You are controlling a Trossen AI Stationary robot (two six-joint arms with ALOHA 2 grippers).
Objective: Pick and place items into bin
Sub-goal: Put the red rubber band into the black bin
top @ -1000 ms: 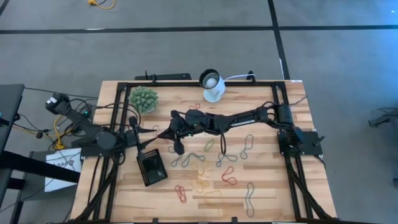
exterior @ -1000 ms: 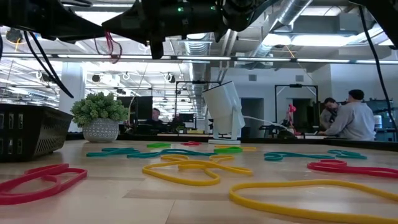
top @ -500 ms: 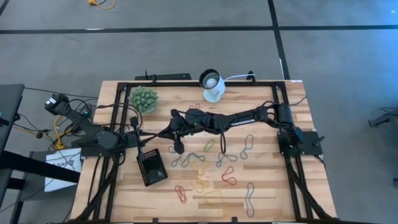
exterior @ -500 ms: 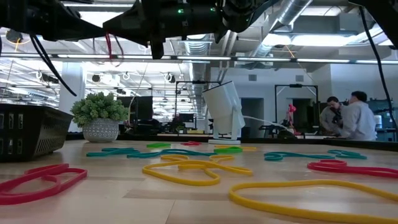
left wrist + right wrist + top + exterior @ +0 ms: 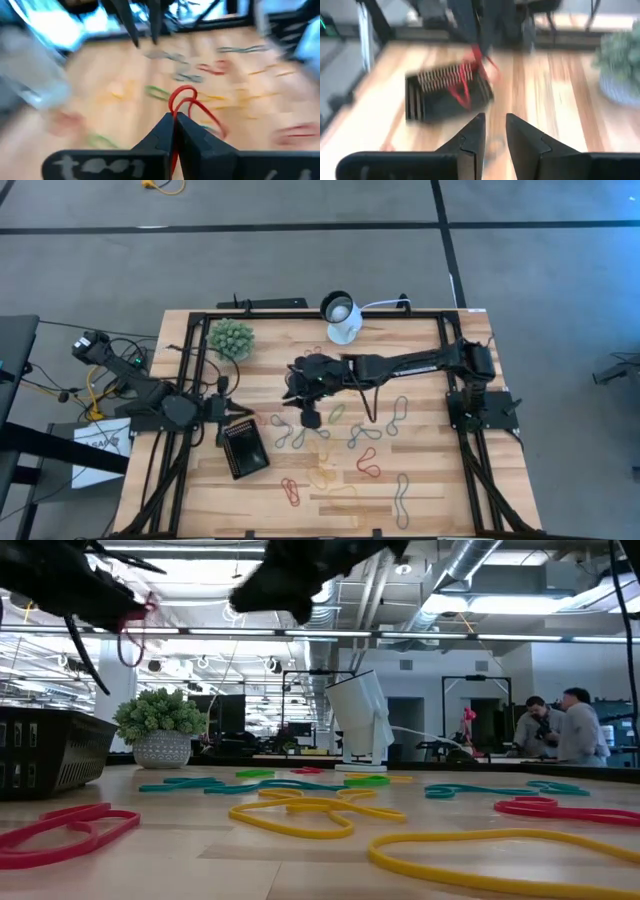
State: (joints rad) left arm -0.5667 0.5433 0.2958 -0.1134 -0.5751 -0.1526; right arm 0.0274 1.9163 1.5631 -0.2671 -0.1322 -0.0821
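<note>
I had the left gripper (image 5: 174,121) pinched tight on a red loop (image 5: 187,102), just above the bin's (image 5: 243,448) far edge, with the arm reaching in from the bin's left. In the left wrist view the loop stood out ahead of the closed fingertips, its long axis running straight on from the fingers and its rounded end leading; in the low view it hung as a small red curl (image 5: 133,628) below the gripper, well above the table. In the right wrist view that same loop (image 5: 465,80) dangled in front of the bin (image 5: 420,100). To finish the step well, I judged I should bring the fingertips over the middle of the bin, lower them until the loop's free end lay inside the walls, and only then let go, since so light and springy a thing could bounce or catch on the rim. To the right of the bin, the right gripper (image 5: 494,131) was over the middle of the table, near the scattered loops (image 5: 340,442), its fingers partly apart and holding nothing. The remaining loops, red, green, yellow and grey, lay flat on the wood to the right of the bin, so most of the job was not yet done.
</note>
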